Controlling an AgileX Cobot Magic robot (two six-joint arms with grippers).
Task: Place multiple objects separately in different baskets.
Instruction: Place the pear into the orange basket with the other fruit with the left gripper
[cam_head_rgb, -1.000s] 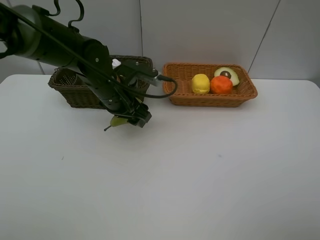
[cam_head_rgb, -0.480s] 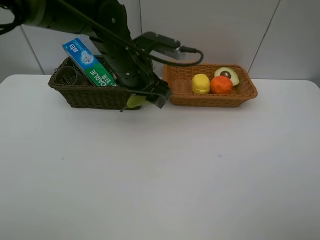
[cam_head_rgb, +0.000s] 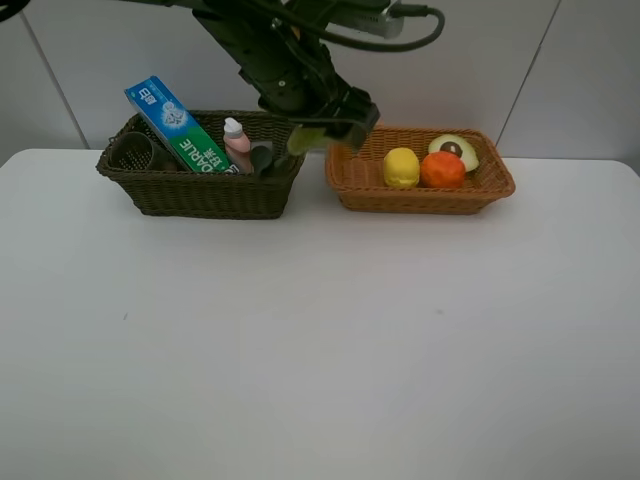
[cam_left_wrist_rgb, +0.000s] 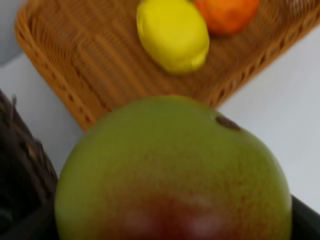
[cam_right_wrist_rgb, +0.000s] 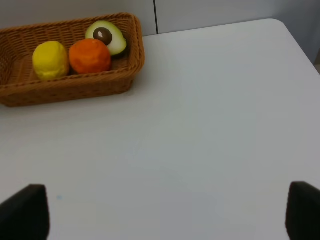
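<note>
Pear (cam_left_wrist_rgb: 172, 170) higher now — green, apparently red-blushed.

Lemon (cam_head_rgb: 401, 167) and orange (cam_head_rgb: 442, 169) crowd the tan basket's (cam_head_rgb: 420, 200) middle.

Bright, even light, soft faint shadows — pear (cam_left_wrist_rgb: 172, 170) close-up blurred (motion-smeared in the high view too).

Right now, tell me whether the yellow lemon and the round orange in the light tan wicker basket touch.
Touching: the exterior high view shows the lemon pressed against the orange with no gap.
</note>
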